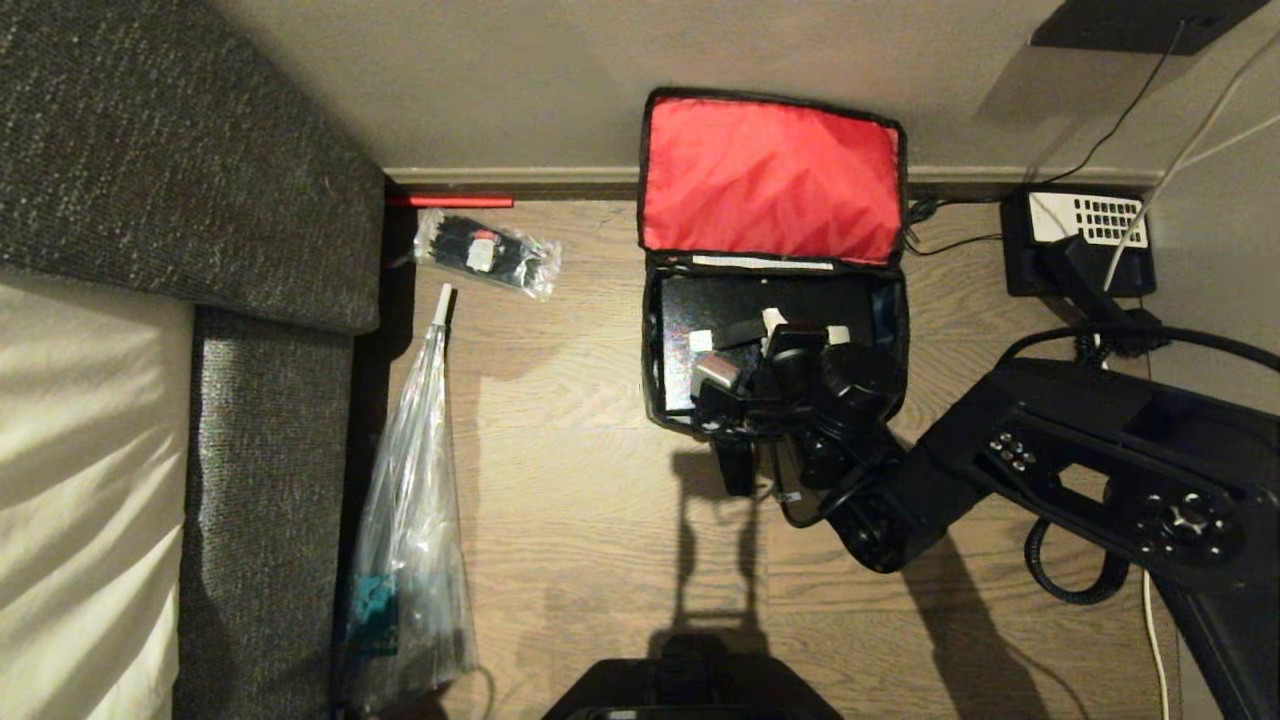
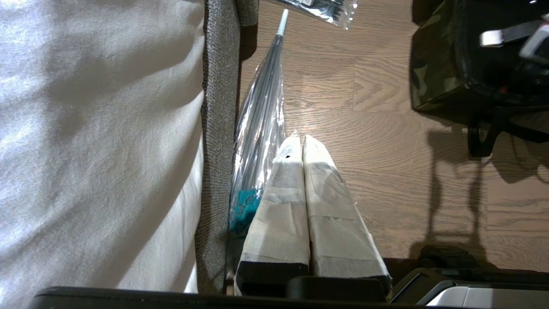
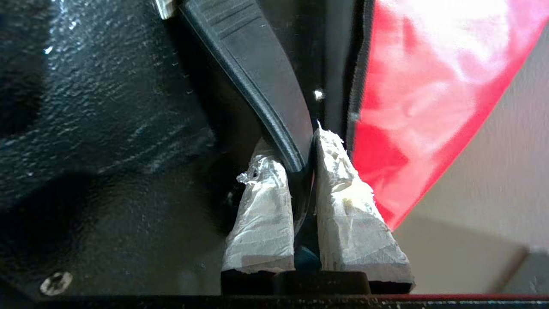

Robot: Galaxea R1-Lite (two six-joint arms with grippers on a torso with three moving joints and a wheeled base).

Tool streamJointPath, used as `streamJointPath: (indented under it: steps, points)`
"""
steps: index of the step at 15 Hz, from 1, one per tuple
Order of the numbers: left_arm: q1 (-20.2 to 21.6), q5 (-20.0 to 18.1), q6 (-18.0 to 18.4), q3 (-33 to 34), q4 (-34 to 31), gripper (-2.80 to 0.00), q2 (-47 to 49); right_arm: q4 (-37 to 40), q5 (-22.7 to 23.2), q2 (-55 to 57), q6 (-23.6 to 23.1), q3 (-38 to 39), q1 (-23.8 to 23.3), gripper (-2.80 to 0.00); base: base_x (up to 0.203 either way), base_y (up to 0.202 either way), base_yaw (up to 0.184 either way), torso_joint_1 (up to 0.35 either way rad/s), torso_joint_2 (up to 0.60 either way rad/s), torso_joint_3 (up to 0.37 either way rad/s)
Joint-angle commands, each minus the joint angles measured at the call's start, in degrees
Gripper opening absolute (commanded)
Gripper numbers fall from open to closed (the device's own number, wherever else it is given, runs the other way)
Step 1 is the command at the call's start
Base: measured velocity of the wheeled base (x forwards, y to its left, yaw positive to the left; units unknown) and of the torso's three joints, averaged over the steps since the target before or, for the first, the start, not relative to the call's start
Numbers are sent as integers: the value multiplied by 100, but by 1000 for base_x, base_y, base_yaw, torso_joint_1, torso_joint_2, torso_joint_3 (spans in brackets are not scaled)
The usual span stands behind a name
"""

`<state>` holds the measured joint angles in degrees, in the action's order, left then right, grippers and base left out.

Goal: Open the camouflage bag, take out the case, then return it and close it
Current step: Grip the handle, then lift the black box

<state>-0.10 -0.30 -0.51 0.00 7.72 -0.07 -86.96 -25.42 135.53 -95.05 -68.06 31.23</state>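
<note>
A grey sofa (image 1: 190,180) with a pale cushion (image 1: 80,480) lies well off to the left of the right pincer (image 1: 745,335), across the wooden floor (image 1: 580,480). The camouflage bag (image 1: 775,260) sits on that floor against the wall, directly around the right pincer, its red-lined lid (image 1: 770,180) thrown back just beyond the fingertips. The right arm (image 1: 1050,460) reaches in from the right, bringing the pincer down into the bag's mouth. Inside lies the case (image 1: 700,310), flat and black, directly under the pincer. The right pincer is clamped narrow on the case's handle strip (image 3: 257,81), one taped fingertip (image 3: 263,206) on each side of it. A long clear plastic bag (image 1: 410,540) lies near the sofa, a smaller one (image 1: 490,252) beyond it. A black telephone (image 1: 1080,240) stands to the pincer's right. The left pincer (image 2: 299,141) hangs parked over the floor beside the sofa, its pads pressed together on nothing.
</note>
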Motion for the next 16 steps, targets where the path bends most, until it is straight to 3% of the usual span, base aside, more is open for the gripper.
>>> streamJointPath:
  steps: [1,16]
  points:
    - [1,-5,-1,229,10,-280,7,-71,-2,-274,-42,52,51,-280,0,0,0,0,0,0]
    - [1,-1,-1,229,11,-280,7,-71,-174,-903,15,566,521,-280,0,0,0,0,0,0]
